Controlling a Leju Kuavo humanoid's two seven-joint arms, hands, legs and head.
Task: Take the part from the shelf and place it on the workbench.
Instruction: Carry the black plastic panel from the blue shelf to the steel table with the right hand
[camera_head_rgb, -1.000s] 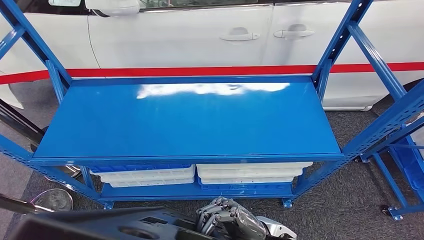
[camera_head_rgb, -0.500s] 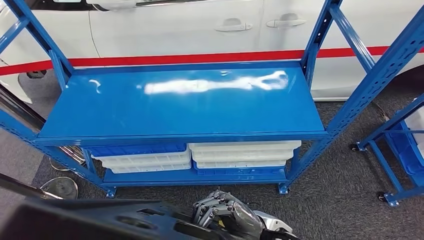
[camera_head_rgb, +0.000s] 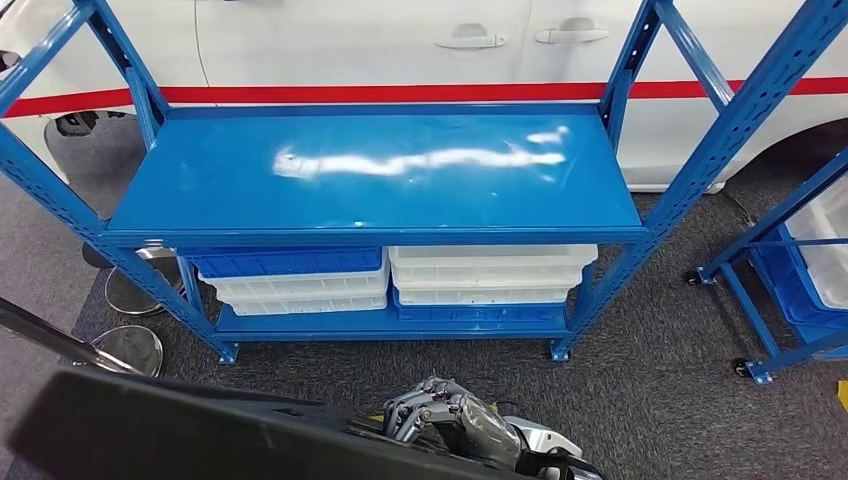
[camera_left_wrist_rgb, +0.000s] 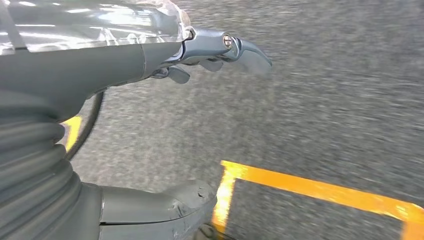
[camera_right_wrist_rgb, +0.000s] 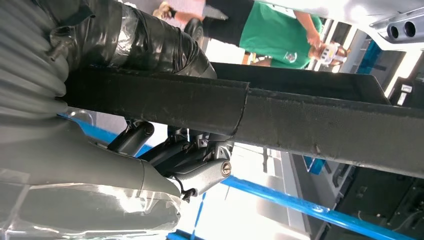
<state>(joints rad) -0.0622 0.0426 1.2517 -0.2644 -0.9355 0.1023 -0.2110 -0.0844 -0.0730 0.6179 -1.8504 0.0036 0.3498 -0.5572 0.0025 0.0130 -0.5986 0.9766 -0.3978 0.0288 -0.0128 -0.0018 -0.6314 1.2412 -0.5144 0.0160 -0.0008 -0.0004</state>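
In the head view, a blue shelf (camera_head_rgb: 375, 180) is seen ahead, its glossy upper board bare, with white and blue trays (camera_head_rgb: 395, 285) stacked on the lower level. A white car (camera_head_rgb: 400, 45) with a red stripe is parked behind it, and a second blue rack (camera_head_rgb: 790, 260) stands to the right on grey carpet (camera_head_rgb: 650, 400). A large black part (camera_head_rgb: 180, 435) is carried low at the near edge of the picture, well apart from the shelf. The right hand (camera_head_rgb: 450, 425) is seen at the part's right end, its fingers curled over the edge.

In the left wrist view, the left hand (camera_left_wrist_rgb: 150, 125) is shown above grey carpet (camera_left_wrist_rgb: 325, 90) marked with yellow tape (camera_left_wrist_rgb: 320, 187). Its fingers (camera_left_wrist_rgb: 225, 47) are extended, apart from the thumb (camera_left_wrist_rgb: 160, 207), and nothing is held between them.

In the right wrist view, the right hand (camera_right_wrist_rgb: 165, 120) is clamped on the black part (camera_right_wrist_rgb: 300, 125), the dark fingers (camera_right_wrist_rgb: 200, 155) being wrapped around its edge while the part runs across the picture. A blue rail (camera_right_wrist_rgb: 300, 205) is seen past the hand, and a person in a green shirt (camera_right_wrist_rgb: 277, 35) stands in the background.
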